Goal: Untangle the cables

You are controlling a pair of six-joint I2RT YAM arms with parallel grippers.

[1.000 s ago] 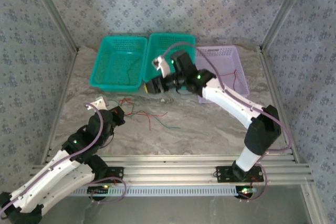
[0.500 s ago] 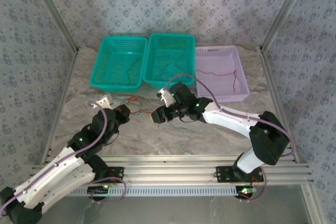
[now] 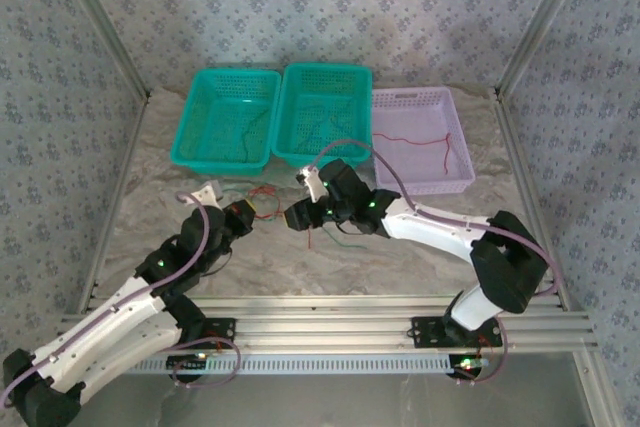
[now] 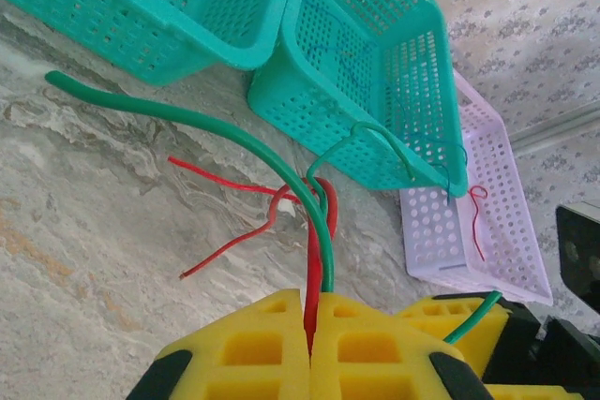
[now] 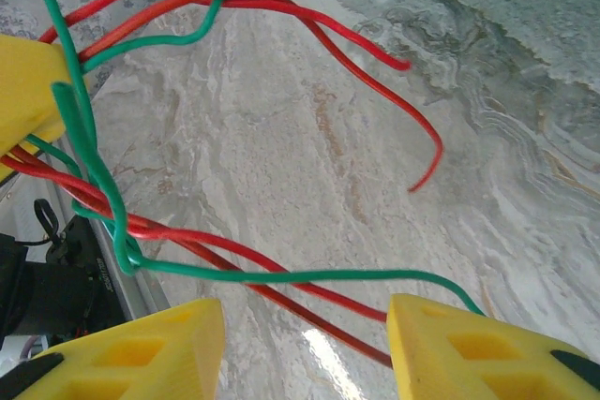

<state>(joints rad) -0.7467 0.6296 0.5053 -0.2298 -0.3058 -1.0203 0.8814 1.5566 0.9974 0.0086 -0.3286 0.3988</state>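
Observation:
A tangle of thin red and green cables (image 3: 262,194) hangs above the marble table between my two grippers. My left gripper (image 3: 244,215) is shut on a red cable (image 4: 317,259) and a green cable (image 4: 192,120) that rise from between its yellow pads (image 4: 253,344). My right gripper (image 3: 294,218) is just to the right of it and stands open. In the right wrist view, red cables (image 5: 281,274) and a green cable (image 5: 309,277) cross the wide gap of that gripper (image 5: 305,348). Loose red (image 3: 312,237) and green (image 3: 350,240) ends stick out above the table.
Three baskets stand in a row at the back: a teal one (image 3: 188,139) with a green wire, a teal one (image 3: 284,129) with thin wires, and a purple one (image 3: 462,181) holding a red wire (image 3: 425,142). Metal frame rails border the table's sides and near edge.
My right arm has swung from the middle basket down to the tangle above the table. My left gripper has moved right, up to the cables, which are now lifted together.

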